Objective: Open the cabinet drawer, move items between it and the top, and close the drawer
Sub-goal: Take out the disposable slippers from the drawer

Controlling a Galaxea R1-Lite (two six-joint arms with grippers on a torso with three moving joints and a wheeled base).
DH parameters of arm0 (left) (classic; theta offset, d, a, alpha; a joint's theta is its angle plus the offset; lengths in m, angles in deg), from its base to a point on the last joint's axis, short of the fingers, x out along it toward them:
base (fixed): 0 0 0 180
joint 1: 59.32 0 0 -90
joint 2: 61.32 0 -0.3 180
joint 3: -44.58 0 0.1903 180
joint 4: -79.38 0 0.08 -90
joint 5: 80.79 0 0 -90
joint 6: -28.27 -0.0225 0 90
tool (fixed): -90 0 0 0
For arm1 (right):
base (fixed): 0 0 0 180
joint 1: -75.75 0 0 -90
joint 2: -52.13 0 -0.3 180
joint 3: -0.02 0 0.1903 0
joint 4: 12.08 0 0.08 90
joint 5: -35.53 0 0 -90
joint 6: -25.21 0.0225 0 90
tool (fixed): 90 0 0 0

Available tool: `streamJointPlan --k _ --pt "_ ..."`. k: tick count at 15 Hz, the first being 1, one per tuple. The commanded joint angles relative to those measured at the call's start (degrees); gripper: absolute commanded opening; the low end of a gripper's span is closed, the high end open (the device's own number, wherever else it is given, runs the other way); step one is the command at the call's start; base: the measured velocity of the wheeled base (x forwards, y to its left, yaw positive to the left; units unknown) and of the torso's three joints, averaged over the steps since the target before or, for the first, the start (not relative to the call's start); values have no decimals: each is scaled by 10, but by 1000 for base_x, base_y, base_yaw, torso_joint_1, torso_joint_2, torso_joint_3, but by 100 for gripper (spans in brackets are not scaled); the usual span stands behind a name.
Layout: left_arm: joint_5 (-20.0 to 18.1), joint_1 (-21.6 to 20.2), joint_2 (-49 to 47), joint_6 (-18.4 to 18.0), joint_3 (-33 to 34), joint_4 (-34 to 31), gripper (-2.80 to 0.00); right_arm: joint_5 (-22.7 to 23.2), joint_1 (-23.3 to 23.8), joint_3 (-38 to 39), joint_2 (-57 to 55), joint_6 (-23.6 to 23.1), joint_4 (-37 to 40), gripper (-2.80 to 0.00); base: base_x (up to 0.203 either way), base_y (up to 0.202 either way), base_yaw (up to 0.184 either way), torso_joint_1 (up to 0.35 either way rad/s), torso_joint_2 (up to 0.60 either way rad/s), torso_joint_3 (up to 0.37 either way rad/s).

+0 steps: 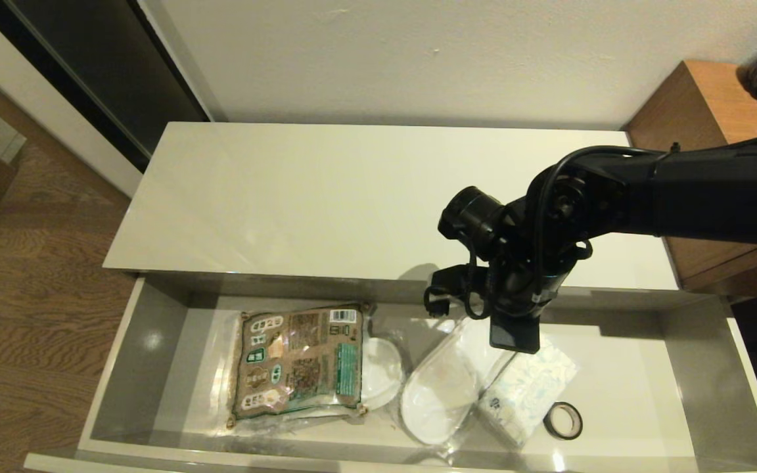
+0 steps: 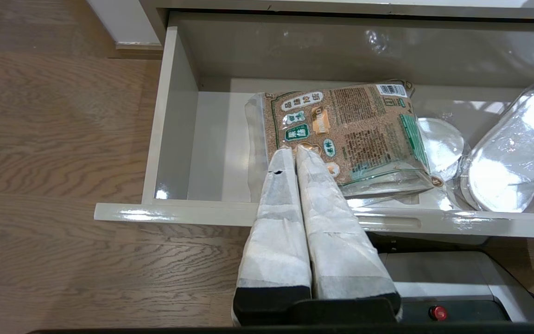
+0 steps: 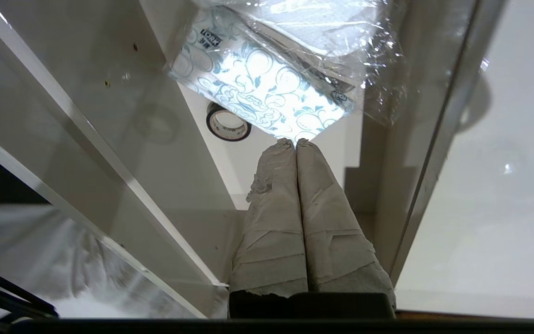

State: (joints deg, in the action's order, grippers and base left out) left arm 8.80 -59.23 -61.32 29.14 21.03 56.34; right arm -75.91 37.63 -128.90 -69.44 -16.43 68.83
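**Reaching into the open drawer**

Hanging over the pulled-out cabinet drawer [image 1: 694, 368], right gripper [image 3: 296, 141], fingers pressed together, points at the tissue pack [image 1: 529, 387] beside the slipper [image 1: 434, 397]. Left gripper [image 2: 295, 149], fingers together, hovers at the drawer front.
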Motion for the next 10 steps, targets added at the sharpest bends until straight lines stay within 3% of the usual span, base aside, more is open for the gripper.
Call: streamJointPlan --k 1,3,7,10 --pt "0 0 -1 0 0 0 -280 -2 1 -23 -33 -52 21 -280 0 0 0 0 0 0" --pt "0 0 -1 0 0 0 -280 -2 1 -50 -64 -88 28 -280 0 0 0 0 0 0" --pt "0 0 -1 0 0 0 -280 -1 -5 -55 -80 -203 15 -280 0 0 0 0 0 0" --pt "0 0 -1 0 0 0 -280 -3 -20 -55 -102 -214 20 -280 0 0 0 0 0 0"
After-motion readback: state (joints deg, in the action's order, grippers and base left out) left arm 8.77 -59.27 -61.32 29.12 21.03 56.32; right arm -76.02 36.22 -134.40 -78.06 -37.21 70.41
